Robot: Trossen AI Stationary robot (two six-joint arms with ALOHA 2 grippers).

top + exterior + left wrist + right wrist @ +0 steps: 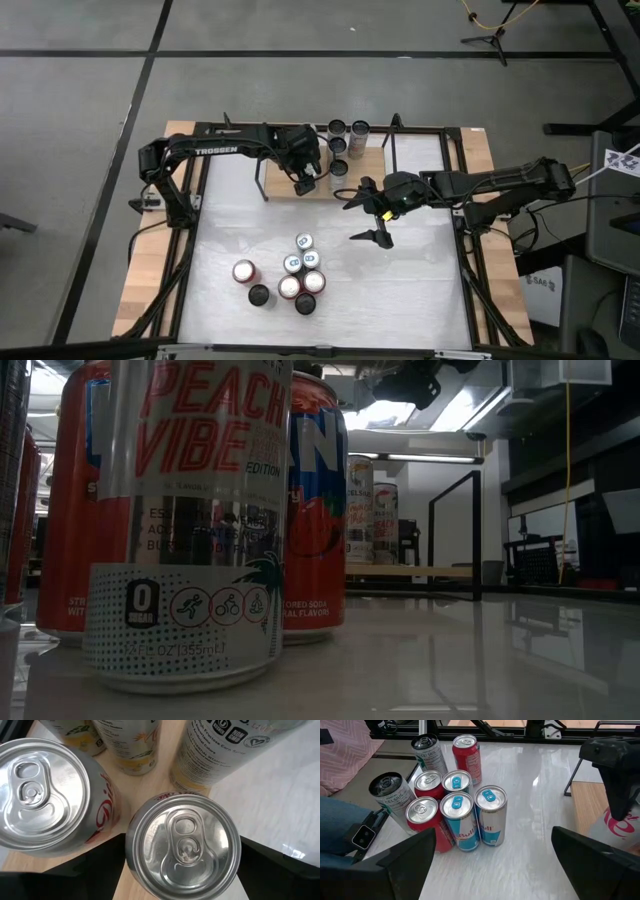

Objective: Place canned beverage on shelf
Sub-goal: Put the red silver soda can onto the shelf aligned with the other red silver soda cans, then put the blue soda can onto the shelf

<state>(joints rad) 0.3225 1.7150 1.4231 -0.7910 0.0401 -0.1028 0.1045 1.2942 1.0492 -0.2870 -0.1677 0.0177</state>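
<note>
A silver canned beverage with red script stands upright over the light-wood shelf at the table's far middle. My left gripper is shut on it. A second silver can stands right beside it, and three pale cans stand behind on the board. More cans sit at the shelf's far edge. My right gripper hangs open over the bare table just in front of the shelf's right end, touching nothing. My left gripper pinches the silver can by its side wall just under the top rim, one dark finger on each side. The fingers slant down from above. The can is upright. Whether its base rests on the board is hidden by the can itself.
Several cans stand clustered at the near middle of the table: blue-and-silver ones, red ones and dark-topped ones. Black rod uprights stand at the shelf's ends. A person's leg shows beyond the table edge.
</note>
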